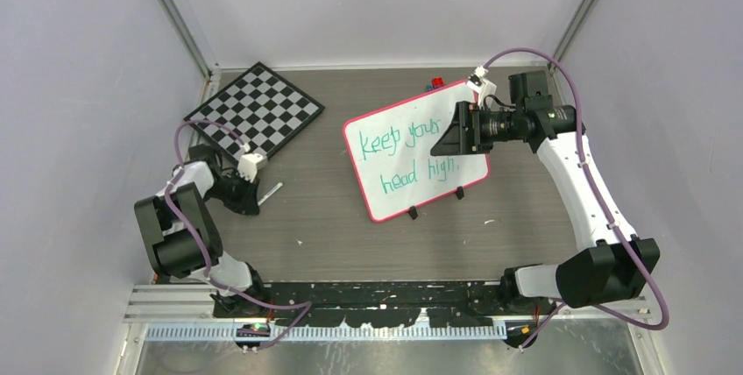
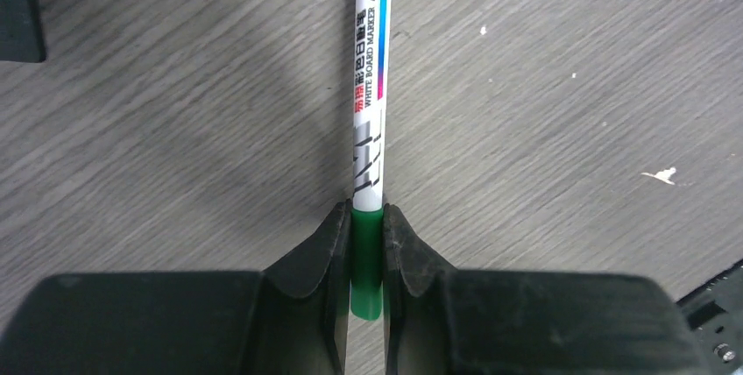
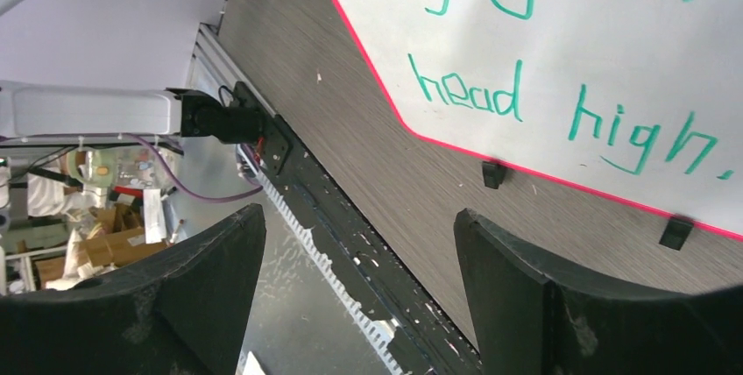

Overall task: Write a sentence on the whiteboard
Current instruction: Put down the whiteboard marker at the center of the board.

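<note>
**A:** Green ink on the whiteboard (image 1: 399,202). The sentence (image 1: 378,143) reads "keep your head high." in two lines. Where does the board sit?

**B:** Right of centre on the grey wood table (image 1: 350,244), turned at an angle, two small black feet along its near edge. It's well apart from the chessboard (image 1: 258,108) at the far left.

**A:** And the left gripper (image 2: 367,213)?

**B:** Low over the table's left side, jaws pinched tight on the green end of a white marker (image 2: 370,112), whose barrel points straight out ahead.

**A:** The right gripper (image 3: 357,217)?

**B:** Up by the board's right edge, jaws spread wide, nothing between them. From above it overlaps the board, and I can't tell whether it touches.
</note>
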### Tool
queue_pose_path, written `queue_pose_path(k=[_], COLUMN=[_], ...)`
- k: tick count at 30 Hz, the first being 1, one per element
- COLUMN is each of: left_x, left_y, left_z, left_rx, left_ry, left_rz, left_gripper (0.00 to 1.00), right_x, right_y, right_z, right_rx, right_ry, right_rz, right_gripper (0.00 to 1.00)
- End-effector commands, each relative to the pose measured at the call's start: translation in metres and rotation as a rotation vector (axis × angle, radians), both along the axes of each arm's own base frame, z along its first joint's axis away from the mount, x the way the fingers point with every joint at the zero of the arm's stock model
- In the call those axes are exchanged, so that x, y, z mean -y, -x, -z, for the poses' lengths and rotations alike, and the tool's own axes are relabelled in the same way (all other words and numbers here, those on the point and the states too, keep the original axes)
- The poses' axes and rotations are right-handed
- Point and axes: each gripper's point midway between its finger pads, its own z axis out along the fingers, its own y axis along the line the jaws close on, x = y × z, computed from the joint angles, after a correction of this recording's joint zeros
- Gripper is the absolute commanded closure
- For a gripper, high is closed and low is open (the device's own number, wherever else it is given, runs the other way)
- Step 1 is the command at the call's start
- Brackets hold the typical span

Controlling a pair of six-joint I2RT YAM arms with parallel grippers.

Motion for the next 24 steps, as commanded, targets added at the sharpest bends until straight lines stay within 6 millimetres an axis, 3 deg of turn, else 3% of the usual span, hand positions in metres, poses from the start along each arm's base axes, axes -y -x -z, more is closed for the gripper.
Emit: queue_pose_path(k=[1,6,12,18,24], left_x=[-0.018,-0.023,-0.018,-0.015,0.003], left_y=[-0.016,-0.011,-0.001,0.001,-0.007], left_z=[0.013,0.021,0.015,-0.001,-0.037], left_rx=[0.067,0.054,0.058,0.066,0.097], left_ry=[-0.090,-0.126,-0.125,-0.130,-0.143], left_rz=[0.014,0.030,0.062,0.085,0.127], left_gripper=[0.85,0.70,0.57,0.44,0.18], right_x=[0.010,0.013,0.018,0.023,0.033], right_y=[0.002,0.003,0.003,0.005,0.004], right_z=[0.000,0.007,0.014,0.017,0.017], right_rx=[0.071,0.058,0.045,0.056,0.077], right_ry=[0.058,0.086,0.106,0.128,0.159], right_rz=[0.009,0.001,0.008,-0.001,0.004], right_gripper=[0.17,0.16,0.16,0.16,0.15])
